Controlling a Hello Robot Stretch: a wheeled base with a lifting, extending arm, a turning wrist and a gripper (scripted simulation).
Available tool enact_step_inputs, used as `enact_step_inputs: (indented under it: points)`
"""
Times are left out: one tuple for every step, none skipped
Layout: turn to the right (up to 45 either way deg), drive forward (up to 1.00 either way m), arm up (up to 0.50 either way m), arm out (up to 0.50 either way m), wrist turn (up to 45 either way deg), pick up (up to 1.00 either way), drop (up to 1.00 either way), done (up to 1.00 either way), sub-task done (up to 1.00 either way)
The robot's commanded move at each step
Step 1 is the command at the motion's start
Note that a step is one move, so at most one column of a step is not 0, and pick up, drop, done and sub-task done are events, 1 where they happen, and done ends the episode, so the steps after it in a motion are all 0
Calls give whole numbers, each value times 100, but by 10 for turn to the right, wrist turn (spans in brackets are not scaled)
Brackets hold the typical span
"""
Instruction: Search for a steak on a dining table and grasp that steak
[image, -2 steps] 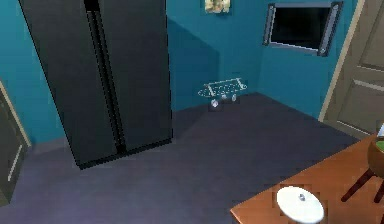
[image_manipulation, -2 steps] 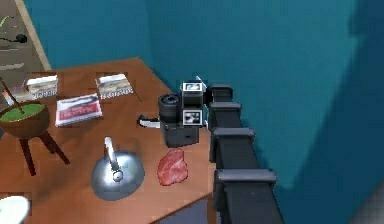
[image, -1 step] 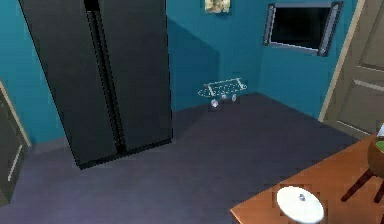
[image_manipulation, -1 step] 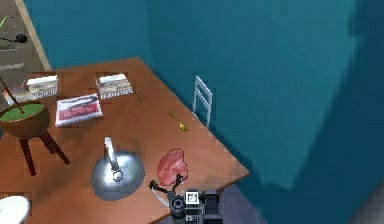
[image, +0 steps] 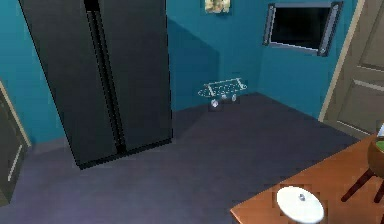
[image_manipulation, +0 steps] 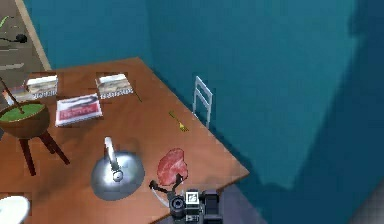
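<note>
A reddish-pink steak (image_manipulation: 172, 163) lies flat on the wooden dining table (image_manipulation: 150, 105), close to the table's near right corner. My gripper (image_manipulation: 162, 188) is just below the steak in the arm side view, its dark body and two white marker squares at the table's edge. It holds nothing. A corner of the same table (image: 330, 185) shows at the forward view's bottom right.
On the table stand a shiny metal dome with a handle, a green bowl on a dark stand (image_manipulation: 24, 118), books (image_manipulation: 78, 108) and a fork (image_manipulation: 178, 122). A white chair (image_manipulation: 202, 98) stands beyond the table. A black fridge (image: 100, 70), a wire rack (image: 222, 92) and a door (image: 362, 70) are ahead.
</note>
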Motion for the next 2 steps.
enact_step_inputs:
  points:
    - [0,0,10,0,0,0,0,0,0]
    - [0,0,0,0,0,0,0,100,0]
